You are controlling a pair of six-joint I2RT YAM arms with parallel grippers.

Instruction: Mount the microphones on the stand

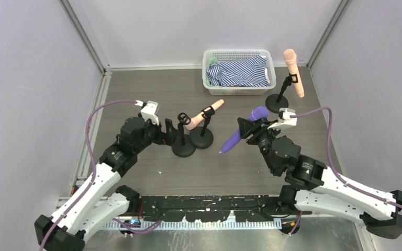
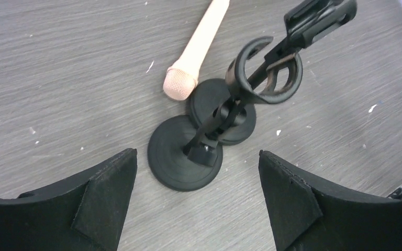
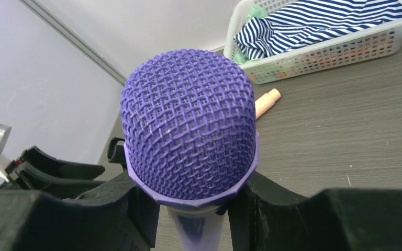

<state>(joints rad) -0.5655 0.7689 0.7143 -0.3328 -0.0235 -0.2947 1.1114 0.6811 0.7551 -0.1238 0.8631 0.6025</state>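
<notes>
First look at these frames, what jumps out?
The purple microphone clamped in the right hand, centre-right of the table. One peach microphone stands clipped on the far-right stand beside the white basket. The left hand is open in front of an empty stand mid-table, and a second peach microphone slants beside it.

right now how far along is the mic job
Done: one peach-pink plastic microphone sits clipped in the far black stand. In hand: the right gripper holds the purple mesh-headed microphone. Still to do: the second peach-pink microphone lies on the grey table beside two empty black stands; left gripper open.
</notes>
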